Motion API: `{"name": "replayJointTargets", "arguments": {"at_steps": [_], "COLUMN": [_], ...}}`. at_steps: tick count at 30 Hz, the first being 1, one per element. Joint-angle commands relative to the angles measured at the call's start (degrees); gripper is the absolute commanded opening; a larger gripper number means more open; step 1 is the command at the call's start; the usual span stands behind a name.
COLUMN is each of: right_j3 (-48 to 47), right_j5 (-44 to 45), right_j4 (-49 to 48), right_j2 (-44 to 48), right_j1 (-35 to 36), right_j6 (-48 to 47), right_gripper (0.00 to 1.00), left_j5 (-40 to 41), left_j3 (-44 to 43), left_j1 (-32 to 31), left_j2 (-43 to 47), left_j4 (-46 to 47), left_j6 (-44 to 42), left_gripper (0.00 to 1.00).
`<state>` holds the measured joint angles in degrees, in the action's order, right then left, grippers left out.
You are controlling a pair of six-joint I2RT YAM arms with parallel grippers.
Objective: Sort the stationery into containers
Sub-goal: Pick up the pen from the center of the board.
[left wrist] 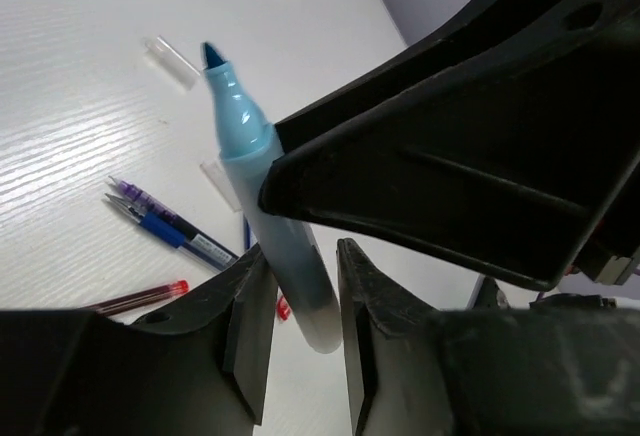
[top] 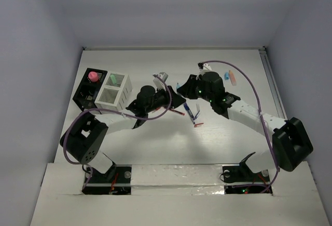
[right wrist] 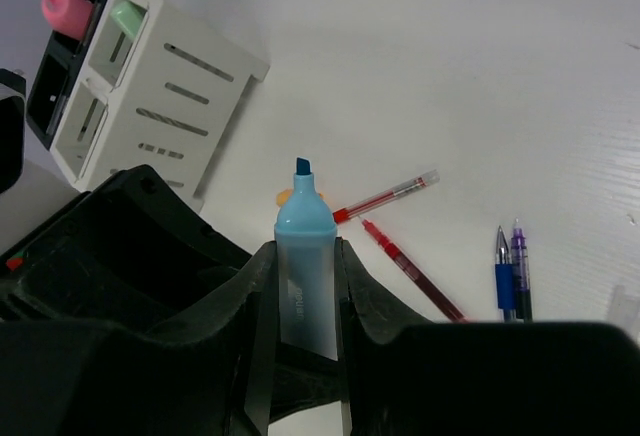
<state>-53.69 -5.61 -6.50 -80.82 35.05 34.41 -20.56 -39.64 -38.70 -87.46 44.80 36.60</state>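
Observation:
A pale blue highlighter (right wrist: 303, 256), uncapped with its tip up, is clamped between the fingers of my right gripper (right wrist: 300, 248). In the left wrist view its blunt end (left wrist: 300, 296) lies between the fingers of my left gripper (left wrist: 300, 261), tilted, with a thin gap on one side. Both grippers meet mid-table, left (top: 171, 97) and right (top: 182, 88). The black box (top: 85, 95) holds a pink-topped piece (top: 93, 75). The adjoining white box (top: 115, 92) holds a mint green piece (top: 112, 79).
Two red pens (right wrist: 385, 196) (right wrist: 410, 271), a blue pen (right wrist: 503, 276) and a purple pen (right wrist: 520, 271) lie on the table under the grippers. An orange bit (right wrist: 283, 196) lies near them. A clear cap (left wrist: 175, 61) and orange and blue pieces (top: 232, 75) lie far right.

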Motion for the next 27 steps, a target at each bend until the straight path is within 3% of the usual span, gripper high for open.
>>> {"name": "replayJointTargets", "arguments": {"at_steps": [1,3,5,8,12,14,16,20,25,27], "right_j3": [0.6,0.69,0.69,0.25,-0.89,-1.94,-2.56,-1.86,-1.33,-1.68], "right_j5": [0.51,1.12,1.65,3.49,3.24,3.32,3.32,3.41,7.98,8.07], "right_j4": [-3.43,-3.52,-3.17,-1.68,0.7,2.98,5.34,8.07,14.39,15.9], "right_j2": [1.1,1.27,1.45,1.89,2.41,3.47,4.7,9.35,8.58,5.43], "right_j1": [0.64,1.16,1.16,1.16,1.16,1.16,1.16,-3.39,-15.32,-18.77], "right_j6": [0.3,0.3,-0.13,-0.66,-1.54,-2.68,-3.47,-5.06,-6.11,-6.37], "right_gripper": [0.05,0.05,0.05,0.05,0.32,0.57,0.63,0.62,0.45,0.45], "left_j5": [-0.54,-0.36,0.77,2.01,2.54,2.97,3.5,4.47,5.88,6.05], "left_j3": [-2.2,-2.11,-1.76,-1.32,-0.09,0.87,1.4,4.56,7.73,8.96], "left_j1": [-0.41,-0.94,-0.94,-0.94,-0.94,-0.94,-0.94,-0.94,-0.94,-0.94], "left_j2": [-0.17,-0.34,0.09,1.15,2.91,4.48,5.8,10.63,15.2,15.91], "left_j4": [3.54,3.37,3.02,1.96,1.44,0.13,-0.93,-1.82,-2.34,-1.91], "left_j6": [0.23,0.14,0.05,-0.65,-1.88,-3.02,-3.9,-5.04,-7.59,-8.12], "left_gripper": [0.24,0.16,0.01,0.0,0.0,0.0,0.0,0.0,0.0,0.0]}}
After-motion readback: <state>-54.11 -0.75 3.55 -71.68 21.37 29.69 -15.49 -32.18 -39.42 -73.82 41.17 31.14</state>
